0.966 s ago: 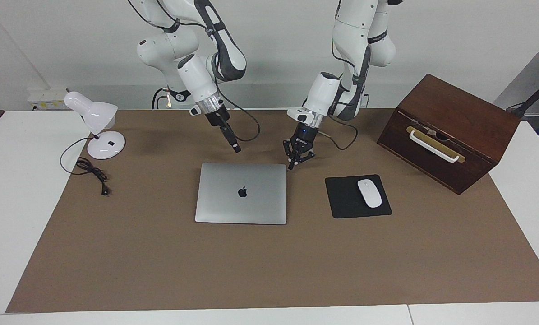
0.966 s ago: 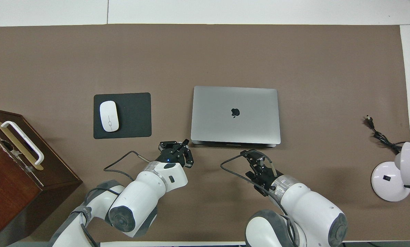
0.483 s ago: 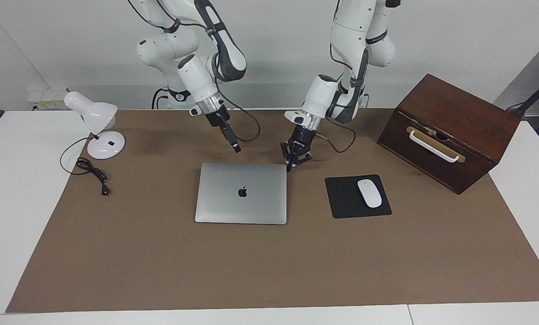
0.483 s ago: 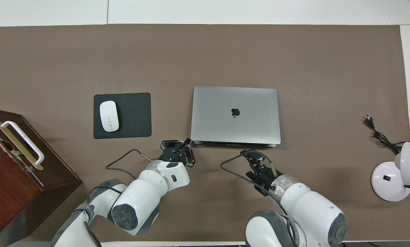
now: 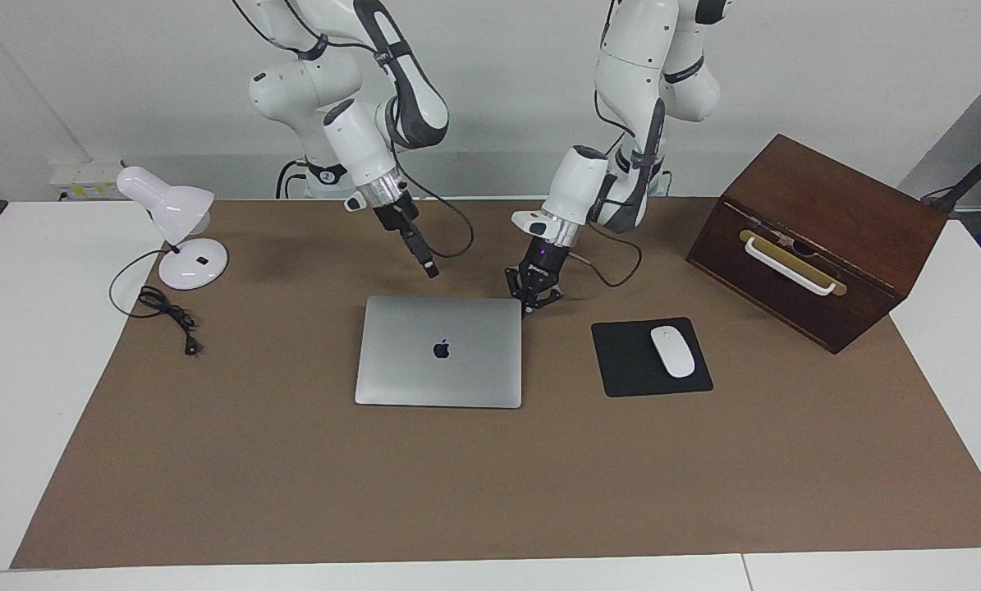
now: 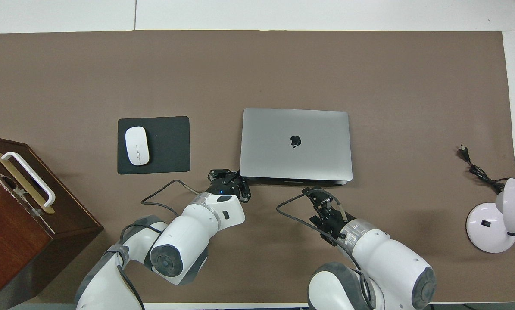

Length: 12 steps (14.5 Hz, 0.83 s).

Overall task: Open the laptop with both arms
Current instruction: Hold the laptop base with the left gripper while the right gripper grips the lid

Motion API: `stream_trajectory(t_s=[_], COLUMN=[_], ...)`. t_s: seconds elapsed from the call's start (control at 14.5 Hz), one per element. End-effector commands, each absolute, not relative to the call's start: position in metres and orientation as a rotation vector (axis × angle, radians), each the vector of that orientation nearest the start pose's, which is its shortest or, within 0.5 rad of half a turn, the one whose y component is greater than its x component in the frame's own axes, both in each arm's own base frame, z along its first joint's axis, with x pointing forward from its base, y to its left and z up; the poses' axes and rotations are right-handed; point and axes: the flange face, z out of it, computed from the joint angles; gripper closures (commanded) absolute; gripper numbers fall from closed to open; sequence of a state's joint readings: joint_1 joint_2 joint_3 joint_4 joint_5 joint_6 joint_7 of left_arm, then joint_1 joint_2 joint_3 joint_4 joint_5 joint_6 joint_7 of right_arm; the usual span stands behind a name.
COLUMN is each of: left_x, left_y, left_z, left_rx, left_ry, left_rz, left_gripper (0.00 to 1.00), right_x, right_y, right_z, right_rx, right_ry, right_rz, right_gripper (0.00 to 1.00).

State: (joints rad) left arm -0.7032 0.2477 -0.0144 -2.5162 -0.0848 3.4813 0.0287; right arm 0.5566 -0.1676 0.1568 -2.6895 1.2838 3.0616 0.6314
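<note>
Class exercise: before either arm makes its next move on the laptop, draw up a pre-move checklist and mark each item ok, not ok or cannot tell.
1. Laptop lies flat, lid closed: ok.
2. Lid free of objects: ok.
3. Left gripper at the laptop's corner nearest the robots, fingertips shut: ok.
4. Left gripper touching the laptop: cannot tell.
5. Right gripper over the mat just short of the laptop's edge: ok.
6. Mouse on its pad, apart from the laptop: ok.

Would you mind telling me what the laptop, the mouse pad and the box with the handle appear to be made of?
The laptop looks like brushed metal, probably aluminium: an even silver-grey matte lid. The mouse pad seems to be fabric or rubber: flat, matte black, no shine. The box looks like dark stained wood with a slight sheen; its white handle could be plastic or painted metal.
</note>
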Motion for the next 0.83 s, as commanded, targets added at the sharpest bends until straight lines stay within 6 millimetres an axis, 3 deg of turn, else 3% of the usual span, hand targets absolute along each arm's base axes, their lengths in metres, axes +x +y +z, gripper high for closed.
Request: stream_trajectory(t_s=[0.0, 0.28, 0.48, 0.76], left_x=[0.396, 0.400, 0.402, 0.402], left_y=[-0.335, -0.338, -0.340, -0.339], left_z=[0.270, 0.265, 0.261, 0.260], left_rx=[-3.003, -3.004, -3.006, -3.005], left_ry=[1.039, 1.035, 1.035, 1.036], left_rz=[-1.162, -1.157, -1.149, -1.145], left_gripper=[1.00, 1.00, 1.00, 1.00], right_x=[0.362, 0.367, 0.387, 0.391], right_y=[0.203, 0.203, 0.194, 0.194], right_z=[0.316, 0.317, 0.321, 0.322], right_rx=[-2.126, -2.117, -2.106, -2.102], right_ry=[1.398, 1.404, 1.401, 1.400], right_rz=[-0.167, -0.171, -0.206, -0.208], right_gripper=[0.05, 0.05, 0.04, 0.04])
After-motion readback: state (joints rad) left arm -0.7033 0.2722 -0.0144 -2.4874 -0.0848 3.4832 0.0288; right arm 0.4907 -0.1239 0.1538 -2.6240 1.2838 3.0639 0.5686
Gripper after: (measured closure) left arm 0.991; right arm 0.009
